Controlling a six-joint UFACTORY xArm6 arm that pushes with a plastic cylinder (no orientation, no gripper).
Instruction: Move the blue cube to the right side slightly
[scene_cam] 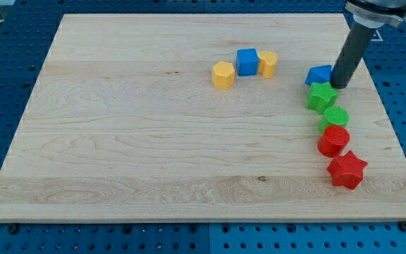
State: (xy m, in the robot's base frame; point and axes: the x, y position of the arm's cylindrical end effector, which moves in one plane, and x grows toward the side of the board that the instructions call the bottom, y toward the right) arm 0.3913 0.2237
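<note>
The blue cube [247,61] sits on the wooden board [118,141] near the view's top, a little right of centre. A yellow hexagonal block [223,75] lies just to its lower left and a second yellow block [268,63] touches its right side. My tip [338,86] is well to the right of the cube, at the right edge of another blue block [320,75] and just above a green star block [322,96].
Below the green star block, a green round block [335,117], a red round block [333,140] and a red star block [347,170] run in a line down the board's right side. Blue perforated table [5,85] surrounds the board.
</note>
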